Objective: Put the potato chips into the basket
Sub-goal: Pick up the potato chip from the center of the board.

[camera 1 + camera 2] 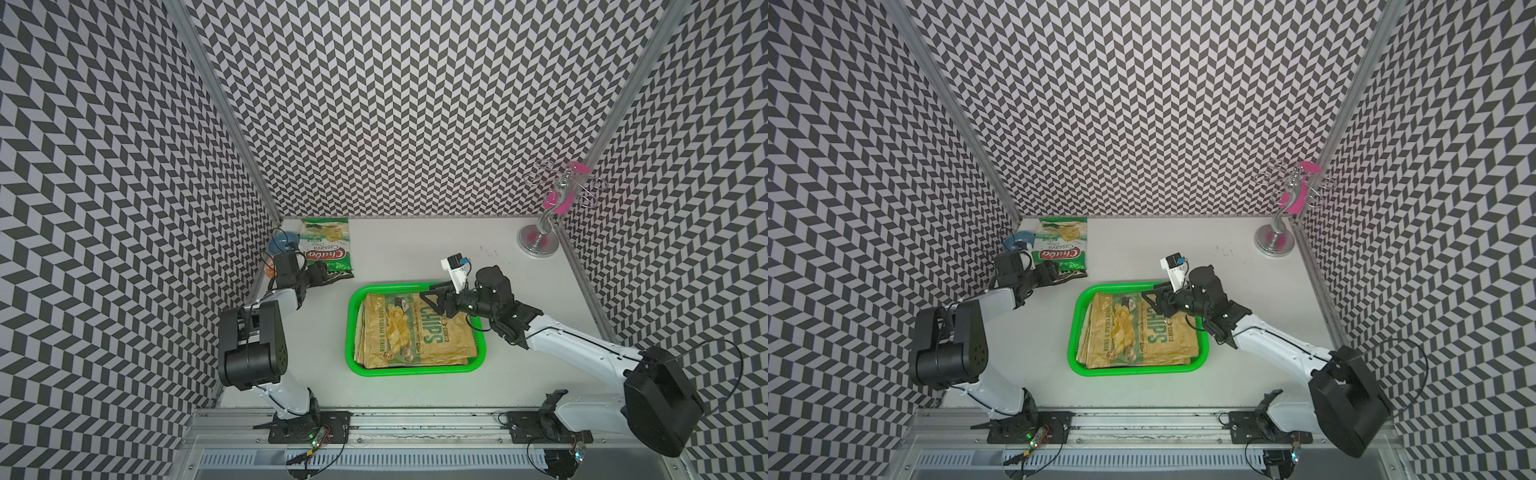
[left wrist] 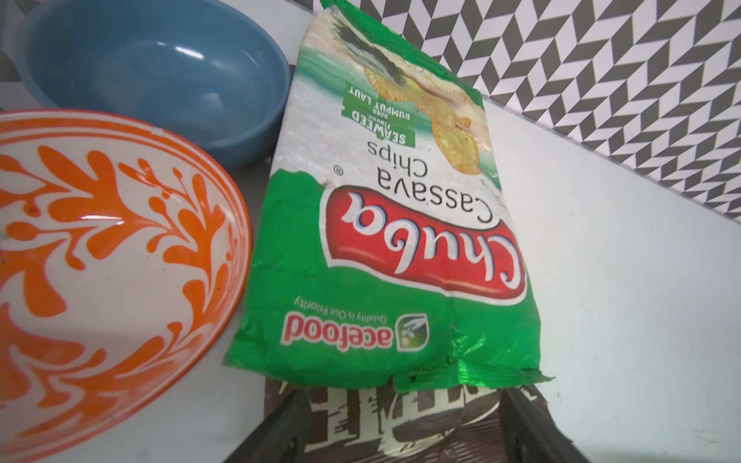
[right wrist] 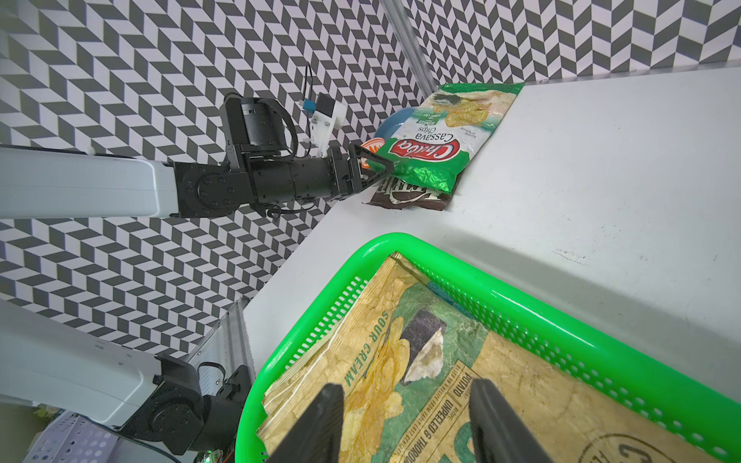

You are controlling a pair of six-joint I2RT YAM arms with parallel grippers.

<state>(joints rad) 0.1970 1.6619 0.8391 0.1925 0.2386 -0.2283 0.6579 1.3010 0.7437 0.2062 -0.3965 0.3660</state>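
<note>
The green basket (image 1: pixel 351 332) (image 1: pixel 1073 332) (image 3: pixel 395 239) sits mid-table and holds a stack of tan "CHIPS" bags (image 1: pixel 415 332) (image 1: pixel 1138 332) (image 3: pixel 521 381). My right gripper (image 1: pixel 430 301) (image 1: pixel 1152 299) (image 3: pixel 405 425) hovers open over the basket's far end, with nothing between its fingers. At the back left, a green-white Chuba bag (image 1: pixel 326 245) (image 1: pixel 1063 245) (image 2: pixel 381 248) (image 3: pixel 437 140) lies flat on top of a brown bag (image 1: pixel 340 275) (image 2: pixel 401 417) (image 3: pixel 409 198). My left gripper (image 1: pixel 328 279) (image 1: pixel 1061 279) (image 2: pixel 405 433) (image 3: pixel 381 170) is open, its jaws standing on either side of the brown bag's near end.
A blue bowl (image 1: pixel 282 242) (image 2: pixel 152 72) and an orange-patterned bowl (image 1: pixel 270 266) (image 2: pixel 100 260) stand against the left wall beside the Chuba bag. A chrome stand with pink pieces (image 1: pixel 540 241) (image 1: pixel 1273 241) occupies the back right corner.
</note>
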